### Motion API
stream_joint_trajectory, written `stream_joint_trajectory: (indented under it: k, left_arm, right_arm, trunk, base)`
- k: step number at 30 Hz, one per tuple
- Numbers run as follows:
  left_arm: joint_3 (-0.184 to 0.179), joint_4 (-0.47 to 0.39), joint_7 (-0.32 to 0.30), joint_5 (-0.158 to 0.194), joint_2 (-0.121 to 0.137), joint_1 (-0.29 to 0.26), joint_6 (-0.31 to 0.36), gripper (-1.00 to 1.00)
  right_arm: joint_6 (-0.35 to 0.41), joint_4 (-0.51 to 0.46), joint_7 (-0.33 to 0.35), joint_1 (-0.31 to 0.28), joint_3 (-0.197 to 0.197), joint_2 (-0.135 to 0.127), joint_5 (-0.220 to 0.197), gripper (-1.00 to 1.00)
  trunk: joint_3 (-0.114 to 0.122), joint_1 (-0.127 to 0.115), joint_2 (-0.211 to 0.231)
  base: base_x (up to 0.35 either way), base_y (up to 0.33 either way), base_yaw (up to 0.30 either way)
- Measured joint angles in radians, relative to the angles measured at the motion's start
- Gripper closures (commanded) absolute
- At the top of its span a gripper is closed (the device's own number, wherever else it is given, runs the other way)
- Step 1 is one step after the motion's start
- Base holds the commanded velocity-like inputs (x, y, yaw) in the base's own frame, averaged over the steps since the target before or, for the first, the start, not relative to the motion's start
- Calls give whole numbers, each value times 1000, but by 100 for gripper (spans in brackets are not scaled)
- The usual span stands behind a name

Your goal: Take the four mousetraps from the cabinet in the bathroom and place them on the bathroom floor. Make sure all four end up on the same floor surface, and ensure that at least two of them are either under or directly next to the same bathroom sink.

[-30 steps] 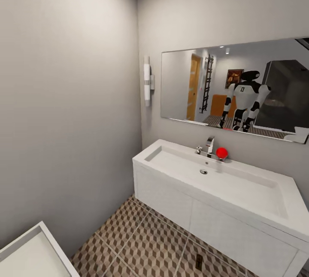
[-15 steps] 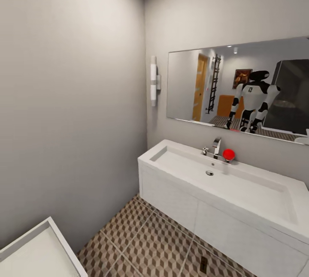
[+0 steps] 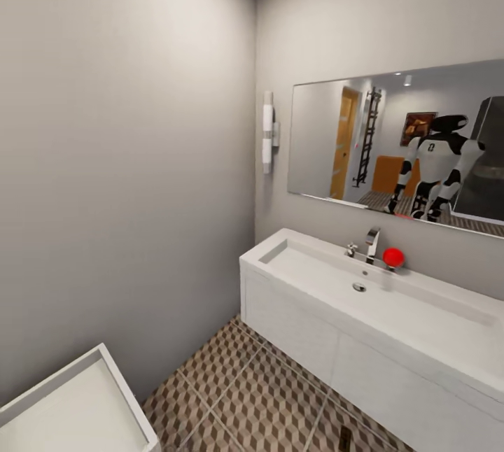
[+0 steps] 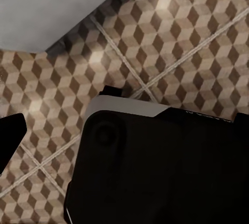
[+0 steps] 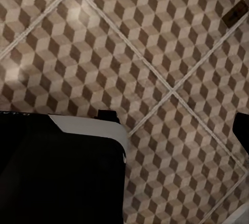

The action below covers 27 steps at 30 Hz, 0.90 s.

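Scene: A bathroom corner is shown in the head view, with a white sink (image 3: 392, 305) on a glossy white unit beneath a wall mirror (image 3: 399, 144), in which the robot is reflected.

Mousetraps: One small dark brown board, taken to be a mousetrap (image 3: 345, 436), is seen on the bathroom floor (image 3: 238, 382) just before the sink unit; what looks like the same board (image 5: 236, 12) is caught at the edge of the right wrist view. The other three are not accounted for.

Cabinet: An orange-brown shape, possibly the cabinet, is glimpsed in the mirror's reflection, behind the robot.

Hands: Dark casing and cube-patterned tile are shown by both wrist cameras; how far either hand is open, or whether anything is held, cannot be told.

Risk, counting: The task could be judged further along than it is, since only one trap is visible.

Risk, driving: The trap lying near the sink could be run over or knocked away by the base while turning in this tight corner.

Risk, collision: A white tray-like edge (image 3: 77, 403) sits close at lower left and could be clipped.
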Motion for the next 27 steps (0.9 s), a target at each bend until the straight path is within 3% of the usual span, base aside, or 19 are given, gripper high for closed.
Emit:
stream_joint_trajectory:
  k: [27]
  left_arm:
    - [1,0,0,2,-1,0,1,-100]
  right_arm:
    - [3,0,-1,0,0,-2,0,-100]
  trunk:
    - [0,0,0]
  base:
    - [0,0,294]
